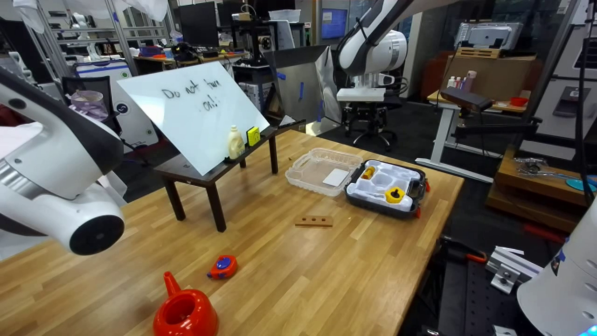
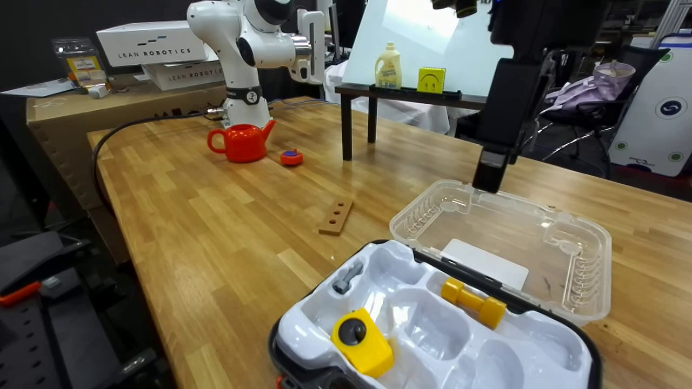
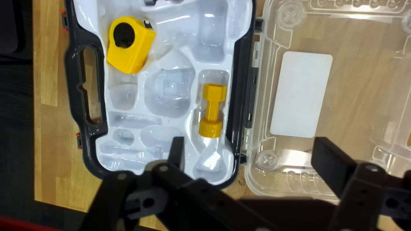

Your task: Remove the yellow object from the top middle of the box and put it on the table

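Observation:
The yellow object is a small bolt-shaped piece. It lies in a moulded white compartment along the hinge side of the black box. It also shows in both exterior views. The box stands open on the wooden table, and its rim shows in an exterior view. My gripper is wide open and empty in the wrist view. Its fingers are above the box's hinge side and the lid, apart from the yellow object. A black finger hangs above the lid in an exterior view.
The clear lid lies open beside the box. A yellow tape measure and a grey bolt are in the box. A brown wooden piece, a red tape measure, a red teapot and a dark stand with whiteboard are on the table.

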`<state>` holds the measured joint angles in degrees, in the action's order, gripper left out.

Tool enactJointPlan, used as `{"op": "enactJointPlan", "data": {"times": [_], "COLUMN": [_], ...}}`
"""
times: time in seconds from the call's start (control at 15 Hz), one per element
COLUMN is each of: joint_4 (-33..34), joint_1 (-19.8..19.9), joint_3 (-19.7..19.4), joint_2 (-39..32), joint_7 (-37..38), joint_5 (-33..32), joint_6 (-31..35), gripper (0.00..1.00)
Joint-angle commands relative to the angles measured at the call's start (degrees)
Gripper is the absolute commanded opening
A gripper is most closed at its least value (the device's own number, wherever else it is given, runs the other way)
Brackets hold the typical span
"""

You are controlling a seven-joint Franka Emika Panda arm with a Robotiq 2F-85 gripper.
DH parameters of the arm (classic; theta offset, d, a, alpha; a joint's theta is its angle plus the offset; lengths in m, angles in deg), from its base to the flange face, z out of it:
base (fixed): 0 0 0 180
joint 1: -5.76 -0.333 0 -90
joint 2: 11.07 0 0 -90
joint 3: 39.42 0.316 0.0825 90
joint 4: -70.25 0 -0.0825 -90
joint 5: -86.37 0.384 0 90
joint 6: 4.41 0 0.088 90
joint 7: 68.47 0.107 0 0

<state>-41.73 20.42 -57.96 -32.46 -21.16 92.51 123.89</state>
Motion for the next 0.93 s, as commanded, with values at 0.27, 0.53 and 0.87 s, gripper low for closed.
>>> {"op": "enactJointPlan", "data": {"times": [0.27, 0.53, 0.87], "joint_4": [-0.33, 0.30, 0.38], "joint_1": [1.40, 1.84, 0.77], "joint_3": [-0.11, 0.37, -0.47], "joint_2": [-4.75, -8.27, -9.14], "joint_7": [-1.56, -1.09, -0.20], "joint_5": [1.87, 3.73, 3.04], "joint_6": [1.78, 1.60, 1.02], "gripper": [1.00, 1.00, 1.00]}}
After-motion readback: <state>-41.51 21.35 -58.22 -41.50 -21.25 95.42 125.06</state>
